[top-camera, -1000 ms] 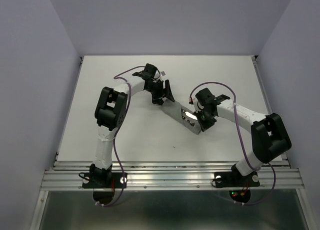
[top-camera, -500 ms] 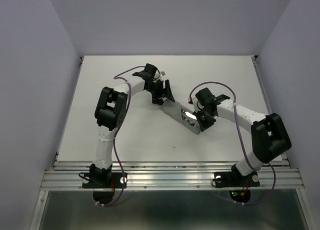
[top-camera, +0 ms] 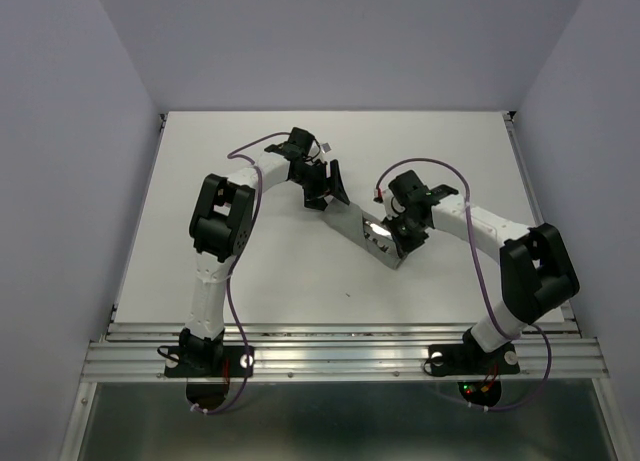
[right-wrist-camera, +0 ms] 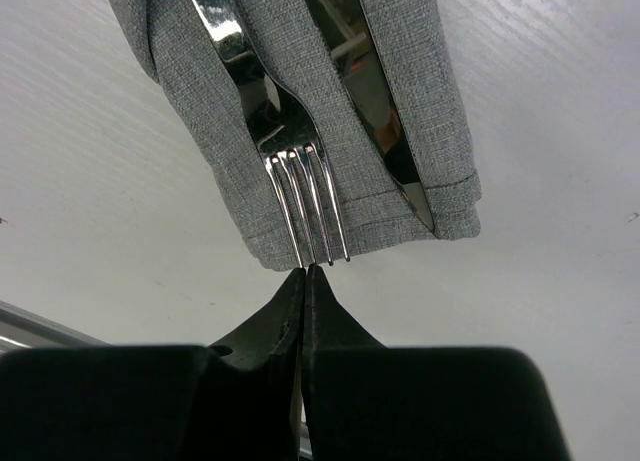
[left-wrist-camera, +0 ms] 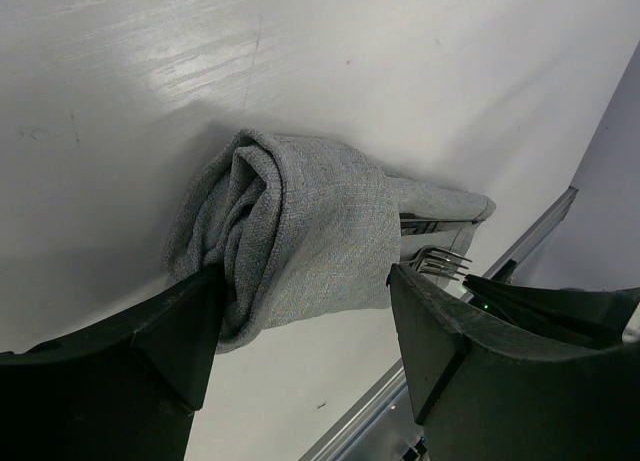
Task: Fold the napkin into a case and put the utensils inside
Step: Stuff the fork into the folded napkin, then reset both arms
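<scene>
Case [top-camera: 345,219] mid-frame in the top view, long axis upper left to lower right. At its lower-right mouth, right gripper [right-wrist-camera: 304,273] pressed together, tips at the protruding fork [right-wrist-camera: 258,91] tines. At the upper-left end, left gripper [left-wrist-camera: 300,291] spread, straddling it. Probably needs pushing along that axis.

Plain, unpatterned mid-grey napkin [left-wrist-camera: 300,231]; shiny silver utensils [right-wrist-camera: 270,121]; glossy white table [right-wrist-camera: 560,131]

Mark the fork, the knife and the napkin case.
fork [right-wrist-camera: 283,139], right wrist view, at the base of its tines.
knife [right-wrist-camera: 368,103], right wrist view, middle of the blade.
napkin case [left-wrist-camera: 310,231], left wrist view, on the outer fold of cloth.
</scene>
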You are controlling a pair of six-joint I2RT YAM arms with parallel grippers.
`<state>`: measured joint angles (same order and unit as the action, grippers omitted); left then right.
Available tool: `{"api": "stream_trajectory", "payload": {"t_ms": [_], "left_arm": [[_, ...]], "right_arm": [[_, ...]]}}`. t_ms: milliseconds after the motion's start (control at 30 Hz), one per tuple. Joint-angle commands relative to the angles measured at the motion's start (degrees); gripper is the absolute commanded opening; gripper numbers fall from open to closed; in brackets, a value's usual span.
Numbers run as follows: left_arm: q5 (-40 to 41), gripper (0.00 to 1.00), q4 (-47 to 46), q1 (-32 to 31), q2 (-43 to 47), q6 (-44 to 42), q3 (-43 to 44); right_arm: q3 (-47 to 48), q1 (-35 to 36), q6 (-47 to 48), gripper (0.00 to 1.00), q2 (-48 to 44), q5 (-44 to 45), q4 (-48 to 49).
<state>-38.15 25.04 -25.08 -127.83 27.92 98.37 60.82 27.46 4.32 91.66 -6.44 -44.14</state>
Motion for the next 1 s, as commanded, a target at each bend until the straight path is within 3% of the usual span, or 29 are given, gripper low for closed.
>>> {"api": "stream_trajectory", "payload": {"t_ms": [0,233,333,367,400,433,500,533,600,667,800,967], "left_arm": [[-1.2,0.77,-1.0,-0.4,1.8,-0.6,-0.4],[-0.9,0.77,-0.1,-0.4,2.1,-1.1,0.4],[1.1,0.78,1.5,-0.1,2.4,-1.7,2.1],[2.5,0.78,1.9,0.1,2.7,-1.8,2.7],[3.3,0.8,2.2,0.3,3.4,-1.9,3.1],[4.1,0.81,2.6,0.6,3.7,-2.2,3.6],[6.8,0.83,3.0,1.3,5.2,-2.4,4.6],[7.7,0.84,3.4,1.6,5.8,-2.6,5.0],[10.7,0.85,4.8,2.3,7.2,-3.7,6.5],[14.0,0.86,6.3,2.6,8.2,-4.5,7.7],[19.6,0.87,10.7,3.0,11.4,-7.3,11.1],[25.0,0.87,13.2,3.4,15.1,-9.5,13.7]], "right_arm": [[2.5,0.3,0.8,0.01,-0.1,0.2,2.0],[1.9,0.3,-0.4,0.01,-4.1,6.3,0.0],[1.1,0.3,-3.0,0.02,-9.6,17.3,1.5],[0.4,0.3,-4.1,0.1,-12.9,19.5,3.3],[0.1,0.3,-6.3,0.24,-14.6,21.7,4.2],[-0.3,0.3,-7.4,0.52,-16.1,26.4,5.2],[-1.0,0.3,-10.6,0.71,-20.2,31.2,7.6],[-1.3,0.3,-11.9,0.88,-21.4,36.4,8.4],[-2.4,0.3,-16.1,1.0,-24.8,41.6,10.5],[-3.1,-0.2,-18.5,1.0,-26.5,45.9,11.7],[-4.5,-7.9,-25.0,1.0,-28.8,44.9,15.0],[-5.1,-18.8,-28.4,1.0,-27.8,33.2,19.5]]}}
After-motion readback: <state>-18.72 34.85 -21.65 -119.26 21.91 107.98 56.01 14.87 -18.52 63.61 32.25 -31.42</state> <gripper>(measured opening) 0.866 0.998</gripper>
